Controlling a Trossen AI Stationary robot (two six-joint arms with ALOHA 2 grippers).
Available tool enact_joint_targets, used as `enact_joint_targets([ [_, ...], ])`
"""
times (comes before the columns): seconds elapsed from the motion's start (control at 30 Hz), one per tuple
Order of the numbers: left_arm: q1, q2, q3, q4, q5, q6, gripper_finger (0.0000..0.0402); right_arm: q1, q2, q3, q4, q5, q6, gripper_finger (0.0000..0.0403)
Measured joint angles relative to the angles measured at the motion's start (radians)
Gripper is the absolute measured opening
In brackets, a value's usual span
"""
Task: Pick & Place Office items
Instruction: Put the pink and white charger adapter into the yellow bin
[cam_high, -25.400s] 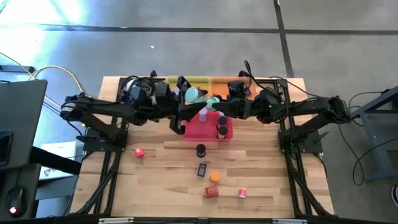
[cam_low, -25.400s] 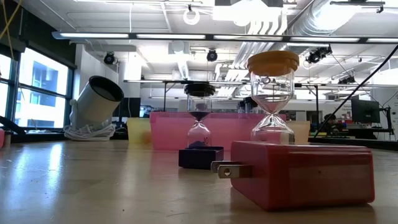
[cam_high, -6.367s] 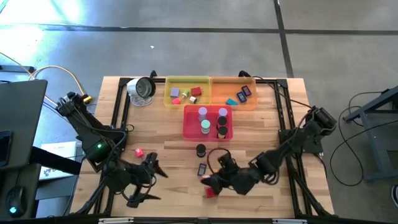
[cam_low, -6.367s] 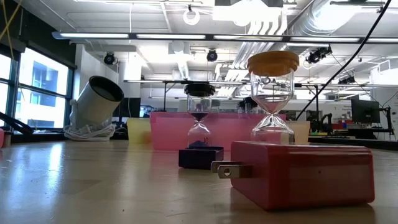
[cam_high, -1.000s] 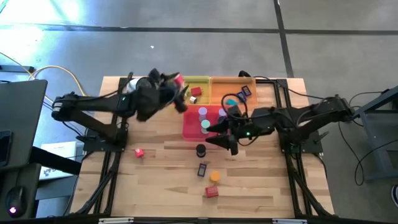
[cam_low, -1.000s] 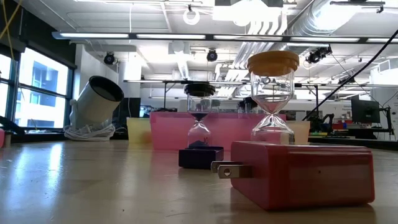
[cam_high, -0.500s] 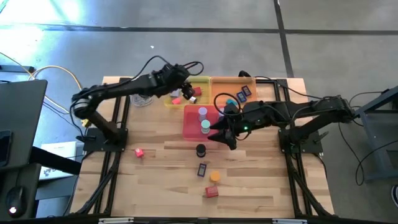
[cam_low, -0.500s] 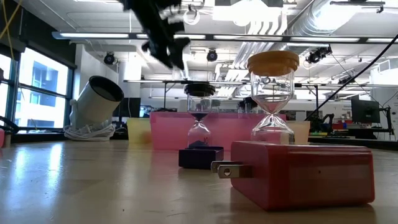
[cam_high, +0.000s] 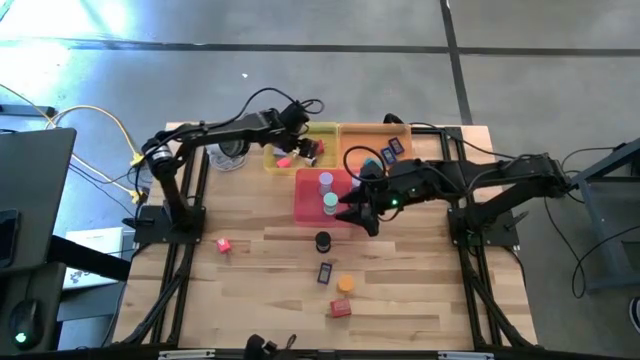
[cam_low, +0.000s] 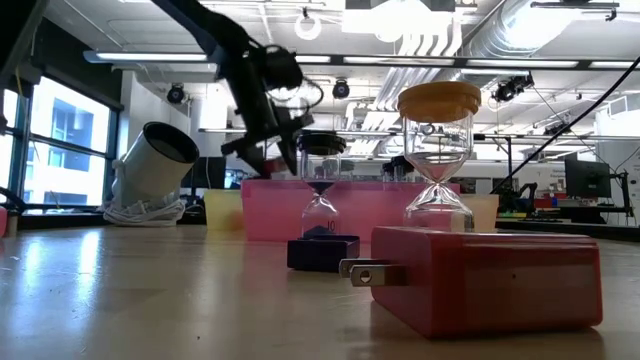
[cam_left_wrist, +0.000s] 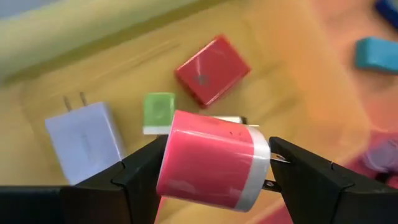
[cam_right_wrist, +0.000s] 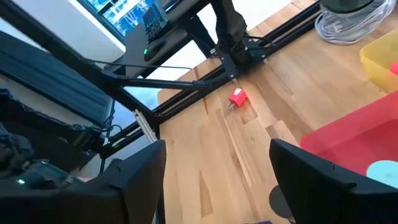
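Observation:
My left gripper (cam_high: 303, 150) hangs over the yellow tray (cam_high: 275, 132) at the table's far side, shut on a pink-red charger block (cam_left_wrist: 211, 165) with a white prong end. In the tray under it lie a red block (cam_left_wrist: 211, 68), a green piece (cam_left_wrist: 158, 112) and a lilac charger (cam_left_wrist: 84, 140). My right gripper (cam_high: 365, 215) is open at the pink tray's (cam_high: 305, 205) near right corner, touching nothing. A black cylinder (cam_high: 323, 241), a dark piece (cam_high: 325, 271), an orange cylinder (cam_high: 345, 284), a red block (cam_high: 340, 308) and a small red piece (cam_high: 223, 245) rest on the table. My left gripper pinches the pink-red charger block by its two opposite sides (cam_left_wrist: 171, 155) between its fingers (cam_left_wrist: 140, 171). It comes from above, pointing down into the yellow tray. The block is lifted clear above the pieces in the tray, its white prong end (cam_left_wrist: 255, 177) toward one finger.
The orange tray (cam_high: 400, 165) with blue and teal pieces stands right of the yellow one. A round silver-rimmed object (cam_high: 230, 150) sits left of it. The pink tray holds lilac (cam_high: 326, 181), teal (cam_high: 330, 202) and black cylinders. Bare wood lies along the table's near left.
My left gripper, now holding the pink-red block, has moved a little toward the table's right and near edge and come down over the yellow tray; its arm has swung out to the left. My right gripper has partly closed, come lower and turned.

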Motion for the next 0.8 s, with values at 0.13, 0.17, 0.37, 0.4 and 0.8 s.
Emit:
enact_joint_targets([
  [0.13, 0.032, 0.033, 0.0, -0.015, 0.005, -0.058, 0.0261, -0.021, 0.0, 0.0, 0.001, -0.009, 0.0, 0.0268],
  [0.17, 0.037, 0.037, 0.0, -0.017, 0.009, -0.067, 0.0261, -0.029, 0.0, 0.0, 0.003, -0.014, 0.0, 0.0266],
  [0.37, 0.053, 0.036, 0.0, -0.027, 0.023, -0.076, 0.0261, -0.088, 0.0, 0.0, 0.004, -0.053, -0.007, 0.0259],
  [0.4, 0.053, 0.036, 0.0, -0.028, 0.023, -0.076, 0.0261, -0.096, 0.0, 0.0, 0.004, -0.055, -0.016, 0.0259],
  [0.8, 0.014, 0.036, 0.0, -0.034, 0.024, -0.076, 0.0261, -0.127, 0.0, 0.0, 0.004, -0.059, -0.055, 0.0258],
])
